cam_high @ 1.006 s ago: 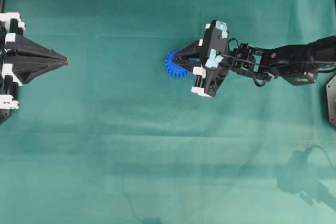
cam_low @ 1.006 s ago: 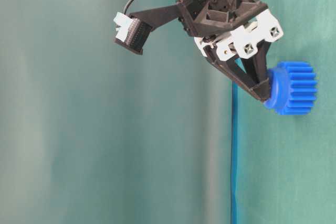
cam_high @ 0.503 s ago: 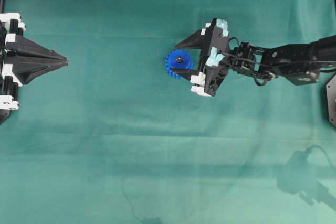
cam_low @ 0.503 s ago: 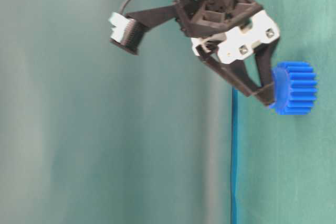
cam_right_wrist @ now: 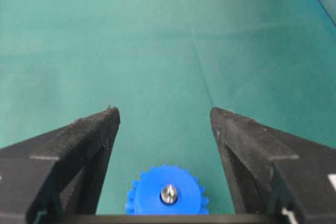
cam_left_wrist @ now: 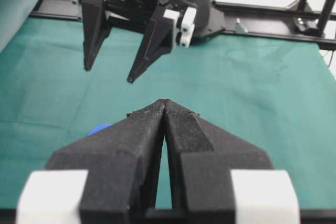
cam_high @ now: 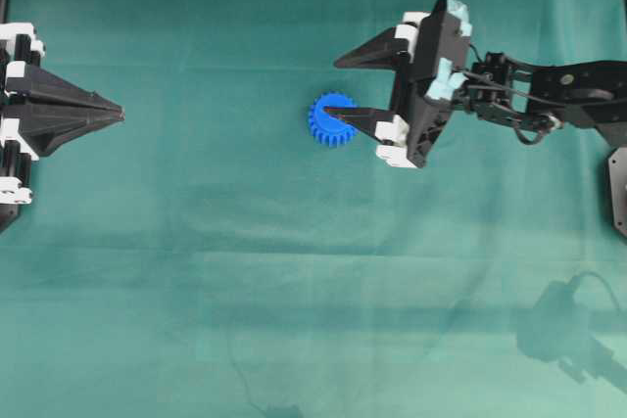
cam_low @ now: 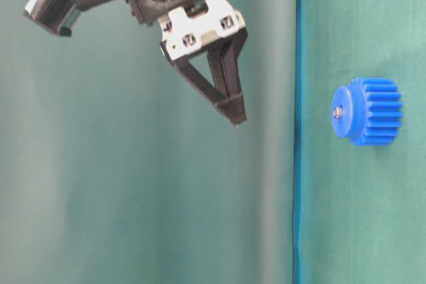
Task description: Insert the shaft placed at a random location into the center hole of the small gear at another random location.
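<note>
From the right wrist camera, nearest are the two black fingers (cam_right_wrist: 73,156) of the right gripper (cam_right_wrist: 165,116), spread wide with nothing between them. Just beyond and below them the gear (cam_right_wrist: 167,195) lies flat on the green cloth (cam_right_wrist: 157,51), its teeth ringing a raised hub. The shaft (cam_right_wrist: 168,193) stands in the hole at the hub's middle, showing as a small shiny end; the hole itself is filled and hidden by it.

At table level, the right gripper (cam_low: 236,114) hangs clear above the gear (cam_low: 369,111), well apart from it, and the shaft (cam_low: 338,112) shows as a pale dot on the hub face.

From overhead, the gear (cam_high: 331,120) sits near the middle of the cloth (cam_high: 294,271), somewhat toward the far edge. One fingertip of the right gripper (cam_high: 333,88) overlaps it in that view.

At the cloth's left edge the left gripper (cam_high: 116,113) rests with its fingers pressed together, empty, pointing toward the middle, far from the gear.
</note>
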